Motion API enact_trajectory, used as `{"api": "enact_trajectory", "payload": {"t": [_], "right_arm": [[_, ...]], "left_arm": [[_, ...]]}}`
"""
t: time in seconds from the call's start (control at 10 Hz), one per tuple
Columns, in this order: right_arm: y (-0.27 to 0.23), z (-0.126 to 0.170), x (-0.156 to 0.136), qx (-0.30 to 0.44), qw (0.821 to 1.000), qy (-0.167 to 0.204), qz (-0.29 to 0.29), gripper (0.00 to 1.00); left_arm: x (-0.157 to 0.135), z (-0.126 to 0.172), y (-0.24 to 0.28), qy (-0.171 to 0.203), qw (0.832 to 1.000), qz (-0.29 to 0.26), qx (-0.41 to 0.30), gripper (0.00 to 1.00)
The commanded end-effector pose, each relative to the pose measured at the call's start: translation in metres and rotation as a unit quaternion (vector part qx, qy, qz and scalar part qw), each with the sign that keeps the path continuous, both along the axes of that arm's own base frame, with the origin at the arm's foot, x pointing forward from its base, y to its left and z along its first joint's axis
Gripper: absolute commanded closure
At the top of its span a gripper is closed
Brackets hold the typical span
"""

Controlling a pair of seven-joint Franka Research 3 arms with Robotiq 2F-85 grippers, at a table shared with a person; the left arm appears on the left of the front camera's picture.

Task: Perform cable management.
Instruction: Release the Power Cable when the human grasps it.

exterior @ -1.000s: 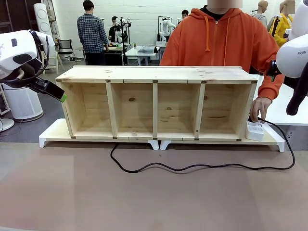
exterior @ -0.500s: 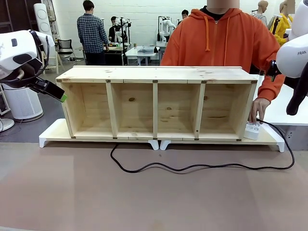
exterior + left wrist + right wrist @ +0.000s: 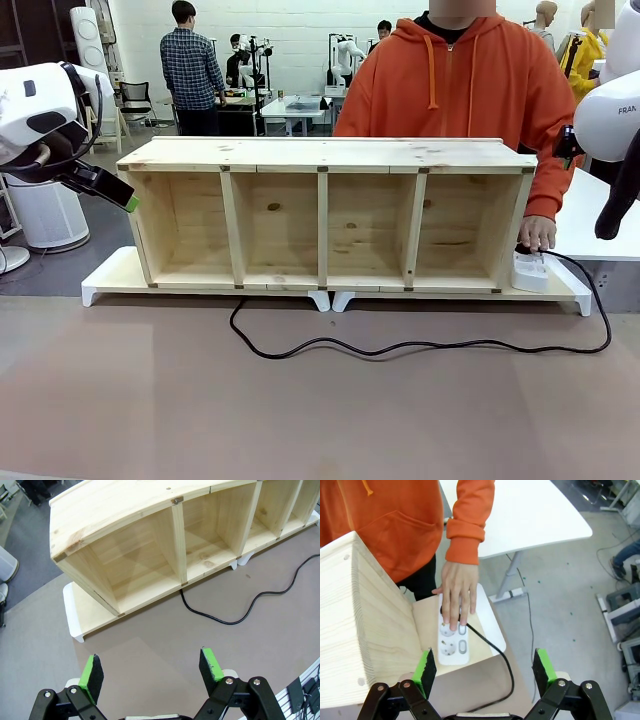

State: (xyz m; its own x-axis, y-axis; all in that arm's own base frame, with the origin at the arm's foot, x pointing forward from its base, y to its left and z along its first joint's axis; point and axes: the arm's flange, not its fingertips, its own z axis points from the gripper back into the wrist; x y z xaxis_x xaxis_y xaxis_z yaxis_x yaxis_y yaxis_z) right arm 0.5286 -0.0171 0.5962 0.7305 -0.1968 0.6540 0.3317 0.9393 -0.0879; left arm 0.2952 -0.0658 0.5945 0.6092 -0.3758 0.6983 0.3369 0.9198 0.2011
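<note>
Person's hand (image 3: 456, 590) now presses the cable (image 3: 420, 346) into the power strip (image 3: 452, 642).

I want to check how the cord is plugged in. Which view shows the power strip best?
The right wrist view: it looks down on the power strip, showing its sockets, the person's hand on its far end and the cable leaving it. The front view shows it small, beside the shelf, partly under the hand.
</note>
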Motion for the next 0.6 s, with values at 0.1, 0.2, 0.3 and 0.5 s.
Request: {"api": "enact_trajectory", "payload": {"t": [0.1, 0.2, 0.3, 0.5], "right_arm": [[0.0019, -0.001, 0.0002, 0.0, 1.0, 0.002, 0.0, 0.0], [0.0019, -0.001, 0.0002, 0.0, 1.0, 0.002, 0.0, 0.0], [0.0019, -0.001, 0.0002, 0.0, 1.0, 0.002, 0.0, 0.0], [0.0019, -0.001, 0.0002, 0.0, 1.0, 0.002, 0.0, 0.0]], "left_arm": [[0.0007, 0.0002, 0.0001, -0.003, 1.0, 0.001, -0.001, 0.0], [0.0007, 0.0002, 0.0001, -0.003, 1.0, 0.001, -0.001, 0.0], [0.0007, 0.0002, 0.0001, -0.003, 1.0, 0.001, -0.001, 0.0], [0.0007, 0.0002, 0.0001, -0.003, 1.0, 0.001, -0.001, 0.0]]}}
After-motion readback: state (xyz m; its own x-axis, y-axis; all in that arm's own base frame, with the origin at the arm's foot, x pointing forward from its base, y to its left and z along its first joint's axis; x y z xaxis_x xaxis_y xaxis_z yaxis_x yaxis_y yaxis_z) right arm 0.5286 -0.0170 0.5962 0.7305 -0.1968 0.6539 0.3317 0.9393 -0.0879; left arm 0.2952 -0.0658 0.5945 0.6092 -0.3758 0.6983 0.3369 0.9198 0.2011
